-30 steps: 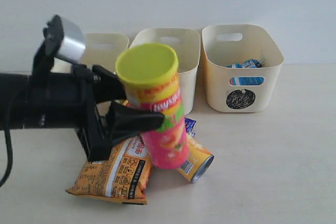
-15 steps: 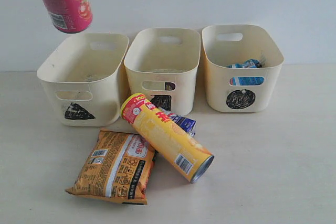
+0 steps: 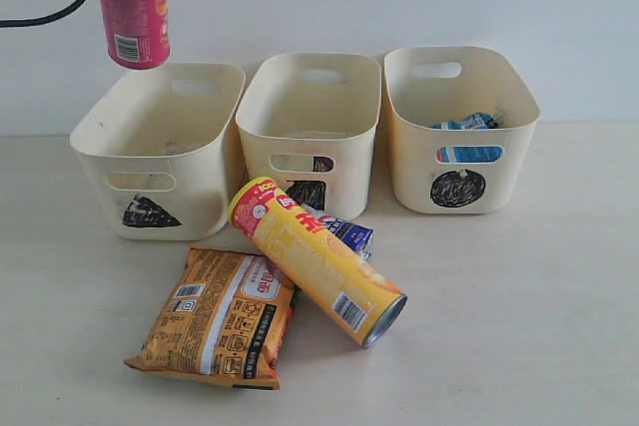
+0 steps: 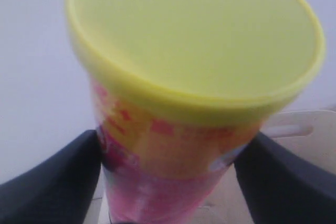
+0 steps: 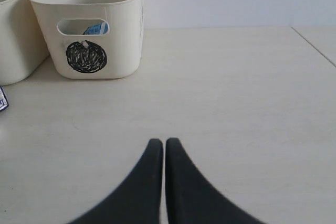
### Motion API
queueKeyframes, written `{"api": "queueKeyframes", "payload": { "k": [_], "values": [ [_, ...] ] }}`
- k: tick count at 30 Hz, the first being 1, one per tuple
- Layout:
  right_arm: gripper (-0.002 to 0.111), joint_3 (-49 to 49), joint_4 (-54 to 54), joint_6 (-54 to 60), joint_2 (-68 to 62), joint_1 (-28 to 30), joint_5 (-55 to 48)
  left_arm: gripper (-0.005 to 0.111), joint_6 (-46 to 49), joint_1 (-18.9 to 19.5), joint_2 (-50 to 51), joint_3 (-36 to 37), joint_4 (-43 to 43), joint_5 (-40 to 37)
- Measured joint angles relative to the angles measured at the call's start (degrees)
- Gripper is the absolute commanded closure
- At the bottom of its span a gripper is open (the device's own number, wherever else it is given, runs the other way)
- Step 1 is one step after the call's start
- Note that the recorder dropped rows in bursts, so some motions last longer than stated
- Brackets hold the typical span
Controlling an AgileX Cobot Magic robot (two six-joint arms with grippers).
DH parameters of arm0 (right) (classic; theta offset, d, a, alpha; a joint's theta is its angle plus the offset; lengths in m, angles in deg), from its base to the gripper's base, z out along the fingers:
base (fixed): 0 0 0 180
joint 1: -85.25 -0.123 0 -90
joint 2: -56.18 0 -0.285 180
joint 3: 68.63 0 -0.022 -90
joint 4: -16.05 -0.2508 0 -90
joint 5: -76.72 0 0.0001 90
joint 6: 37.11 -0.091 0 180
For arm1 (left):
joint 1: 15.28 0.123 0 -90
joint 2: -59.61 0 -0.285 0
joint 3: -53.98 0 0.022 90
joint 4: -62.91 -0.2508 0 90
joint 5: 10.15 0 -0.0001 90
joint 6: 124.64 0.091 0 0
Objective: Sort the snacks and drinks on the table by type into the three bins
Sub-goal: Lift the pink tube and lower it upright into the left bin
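Holding the pink tube [image 3: 135,22] high over the triangle bin [image 3: 200,197] at ten o'clock, our left fingers [image 4: 52,182] pinch it; right fingers [image 5: 148,184] pressed together.

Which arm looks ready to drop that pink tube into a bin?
Left: the left gripper holds the pink tube above the triangle bin. The right gripper sits shut and empty, low over the table.

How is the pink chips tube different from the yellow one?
The pink tube is upright; the orange-yellow tube lies on its side. The pink tube is up in the air, gripped between the black fingers of the left gripper, while the orange-yellow tube rests on the table with nothing holding it. Both are tall round tubes with yellow-green lids.
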Motion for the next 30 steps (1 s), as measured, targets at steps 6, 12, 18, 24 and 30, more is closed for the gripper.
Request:
{"api": "queueKeyframes", "payload": {
  "k": [6, 12, 18, 24, 30],
  "values": [
    [0.108, 0.0, 0.0, 0.0, 0.0, 0.0, 0.0, 0.102, -3.6, 5.0, 3.7, -2.0, 0.3, -6.4],
    [0.108, 0.0, 0.0, 0.0, 0.0, 0.0, -0.1, 0.102, -6.6, 8.1, 8.0, -2.1, 0.4, -14.2],
    [0.108, 0.0, 0.0, 0.0, 0.0, 0.0, -0.2, 0.074, -6.5, 8.1, 13.0, -2.1, 0.4, -15.5],
    [0.108, 0.0, 0.0, 0.0, 0.0, 0.0, -0.2, 0.021, -6.5, 8.1, 16.2, -2.1, 0.4, -15.5],
    [0.108, 0.0, 0.0, 0.0, 0.0, 0.0, -0.2, -0.003, -6.5, 8.1, 16.4, -2.1, 0.4, -12.9]
  ]
}}
